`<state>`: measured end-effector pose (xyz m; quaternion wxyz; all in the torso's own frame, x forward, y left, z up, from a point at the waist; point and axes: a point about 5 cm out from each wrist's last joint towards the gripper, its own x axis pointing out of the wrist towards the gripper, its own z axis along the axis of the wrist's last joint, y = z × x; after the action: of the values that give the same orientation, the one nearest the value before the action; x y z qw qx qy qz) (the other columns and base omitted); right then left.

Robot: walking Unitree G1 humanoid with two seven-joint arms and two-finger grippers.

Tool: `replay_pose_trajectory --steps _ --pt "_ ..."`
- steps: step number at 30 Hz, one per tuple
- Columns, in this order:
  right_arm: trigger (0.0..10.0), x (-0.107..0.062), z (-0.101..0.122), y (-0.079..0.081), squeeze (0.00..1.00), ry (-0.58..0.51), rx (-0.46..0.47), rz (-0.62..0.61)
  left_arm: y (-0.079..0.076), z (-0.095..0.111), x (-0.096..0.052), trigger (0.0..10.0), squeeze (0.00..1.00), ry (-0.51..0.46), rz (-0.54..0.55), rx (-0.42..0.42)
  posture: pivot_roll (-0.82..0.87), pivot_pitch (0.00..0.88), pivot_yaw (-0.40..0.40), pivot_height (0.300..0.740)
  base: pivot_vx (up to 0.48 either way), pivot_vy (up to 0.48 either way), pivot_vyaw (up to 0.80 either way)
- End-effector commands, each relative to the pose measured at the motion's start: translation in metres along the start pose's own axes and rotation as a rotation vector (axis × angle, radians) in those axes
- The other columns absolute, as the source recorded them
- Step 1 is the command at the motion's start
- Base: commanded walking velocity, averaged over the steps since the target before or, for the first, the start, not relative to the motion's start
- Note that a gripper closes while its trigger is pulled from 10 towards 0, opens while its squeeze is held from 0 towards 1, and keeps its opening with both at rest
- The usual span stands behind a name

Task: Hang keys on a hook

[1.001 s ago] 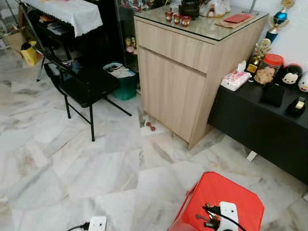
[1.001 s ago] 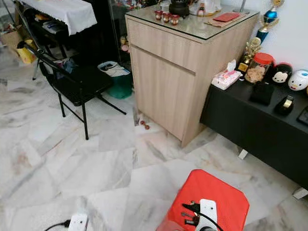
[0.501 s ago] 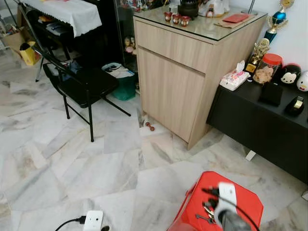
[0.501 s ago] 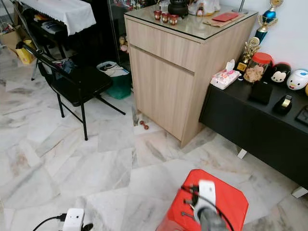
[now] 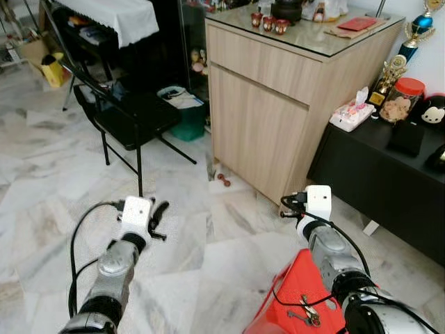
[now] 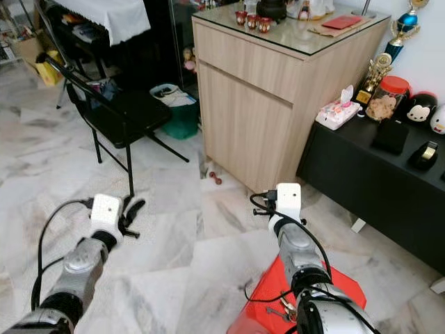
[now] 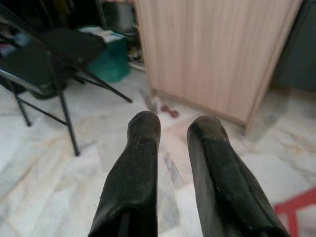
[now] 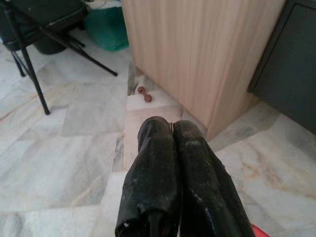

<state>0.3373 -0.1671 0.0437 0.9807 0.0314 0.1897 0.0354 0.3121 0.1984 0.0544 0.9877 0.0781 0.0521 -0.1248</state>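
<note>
— Both arms have come up since a second ago. The right gripper (image 5: 286, 204) was low over the red stool (image 5: 290, 284); now it hangs above and ahead of it, aimed at the wooden cabinet (image 5: 264, 118).

— Carrying the keys (image 5: 304, 312)?

— No. They lie on the stool's top, beside the right forearm. That gripper's fingers are pressed together with nothing clearly between them. The left gripper (image 5: 158, 213) is raised over the marble floor (image 5: 208, 250), a narrow gap between its fingers, empty.

— So the pickup isn't done.

— That's my reading. And I can't spot a hook anywhere yet.

— Room to move?

— Open floor lies ahead and to the left. The cabinet's near corner is close in front of the right gripper, with the black sideboard (image 5: 368, 181) edge just right of it. The folding chair (image 5: 132, 115) legs splay out beyond the left gripper.
</note>
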Motion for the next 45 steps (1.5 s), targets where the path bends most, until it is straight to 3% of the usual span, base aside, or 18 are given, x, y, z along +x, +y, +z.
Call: replay_pose_trajectory --steps 1,7,12,18,40,45 --pt "10.0 0.004 0.013 0.007 0.0 -0.03 -0.016 0.027 -0.005 0.008 0.002 10.0 0.0 -0.025 -0.083 -0.005 -0.03 0.0 -0.014 0.74 0.0 0.0 0.0" --pt "10.0 0.003 0.013 0.006 0.0 -0.036 0.003 0.016 -0.01 0.005 -0.004 10.0 0.0 -0.032 -0.097 -0.02 -0.03 0.0 -0.017 0.74 0.0 0.0 0.0" --pt "10.0 0.001 0.001 0.006 0.0 0.013 0.026 0.014 -0.01 0.001 -0.009 10.0 0.0 -0.026 -0.084 -0.045 -0.03 0.0 -0.023 0.74 0.0 0.0 -0.12" --pt "10.0 -0.001 -0.006 0.006 0.0 0.034 0.044 0.01 -0.009 -0.003 -0.014 10.0 0.0 -0.015 -0.051 -0.092 -0.03 0.0 -0.024 0.74 0.0 0.0 -0.8" --pt "10.0 0.001 0.005 0.015 0.0 -0.011 0.043 0.043 -0.016 -0.003 -0.015 10.0 0.0 -0.016 -0.037 -0.118 -0.02 0.0 -0.033 0.74 0.0 0.0 -0.8" --pt "10.0 0.001 0.008 0.015 0.0 -0.025 0.047 0.048 -0.016 -0.004 -0.015 10.0 0.0 0.004 -0.023 -0.089 -0.03 0.0 -0.035 0.74 0.0 0.0 -0.8"
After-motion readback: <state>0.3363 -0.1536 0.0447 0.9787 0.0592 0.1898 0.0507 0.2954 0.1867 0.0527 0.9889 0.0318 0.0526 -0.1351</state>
